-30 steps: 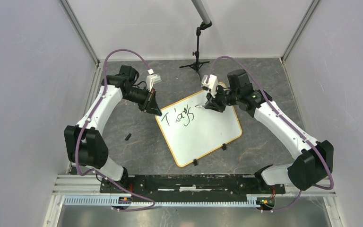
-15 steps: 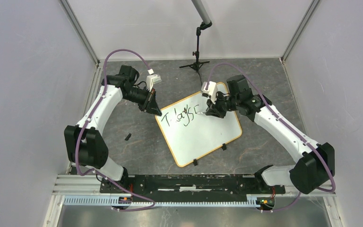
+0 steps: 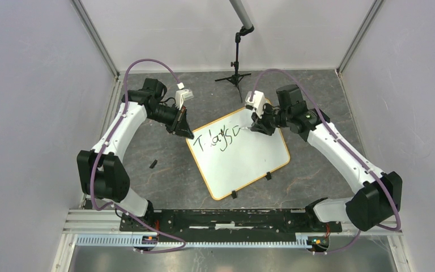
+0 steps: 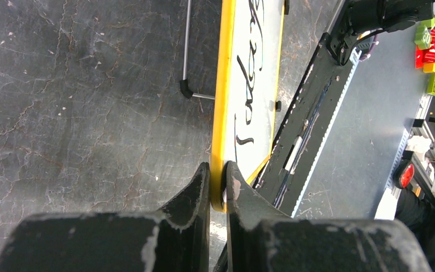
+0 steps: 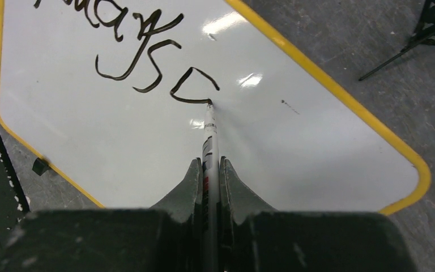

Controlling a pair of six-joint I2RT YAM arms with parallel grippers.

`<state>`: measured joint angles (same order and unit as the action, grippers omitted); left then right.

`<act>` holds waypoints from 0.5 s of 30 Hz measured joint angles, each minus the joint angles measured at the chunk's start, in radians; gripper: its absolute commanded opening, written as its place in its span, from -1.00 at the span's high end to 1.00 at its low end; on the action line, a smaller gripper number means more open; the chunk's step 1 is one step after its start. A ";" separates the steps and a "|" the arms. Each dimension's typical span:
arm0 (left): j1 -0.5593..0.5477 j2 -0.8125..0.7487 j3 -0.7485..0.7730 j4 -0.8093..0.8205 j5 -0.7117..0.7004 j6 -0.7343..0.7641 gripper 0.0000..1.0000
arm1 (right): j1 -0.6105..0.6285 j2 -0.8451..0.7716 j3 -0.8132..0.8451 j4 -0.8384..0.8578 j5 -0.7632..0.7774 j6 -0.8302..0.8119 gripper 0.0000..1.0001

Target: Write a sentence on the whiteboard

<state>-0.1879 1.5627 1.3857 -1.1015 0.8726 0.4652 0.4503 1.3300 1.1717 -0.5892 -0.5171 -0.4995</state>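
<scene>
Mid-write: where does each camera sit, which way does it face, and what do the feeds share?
Top external: above and behind the bases, looking down on the whiteboard; both whole arms show, left gripper at the board's corner, right gripper over it.
Left wrist: on the left arm, looking past its fingers clamped on the yellow rim, toward the base rail.
Right wrist: looking down its fingers, shut on the marker, tip at the end of a stroke.
Shared: all three show the board and the sentence.
</scene>
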 measured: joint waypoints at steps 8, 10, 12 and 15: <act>0.000 0.000 0.000 0.000 0.000 0.000 0.95 | -0.013 0.023 0.048 -0.001 0.018 0.000 1.00; 0.000 0.000 0.000 0.000 -0.002 0.000 0.95 | -0.014 0.027 0.052 -0.003 0.018 0.001 1.00; -0.001 0.000 0.000 0.000 -0.003 0.000 0.95 | -0.014 0.028 0.053 -0.004 0.018 0.001 1.00; -0.001 0.000 0.000 0.000 -0.003 0.000 0.95 | -0.014 0.028 0.053 -0.004 0.016 0.001 1.00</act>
<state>-0.1886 1.5627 1.3857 -1.1015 0.8696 0.4652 0.4366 1.3579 1.2243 -0.5934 -0.5007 -0.4988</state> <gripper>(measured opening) 0.164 0.121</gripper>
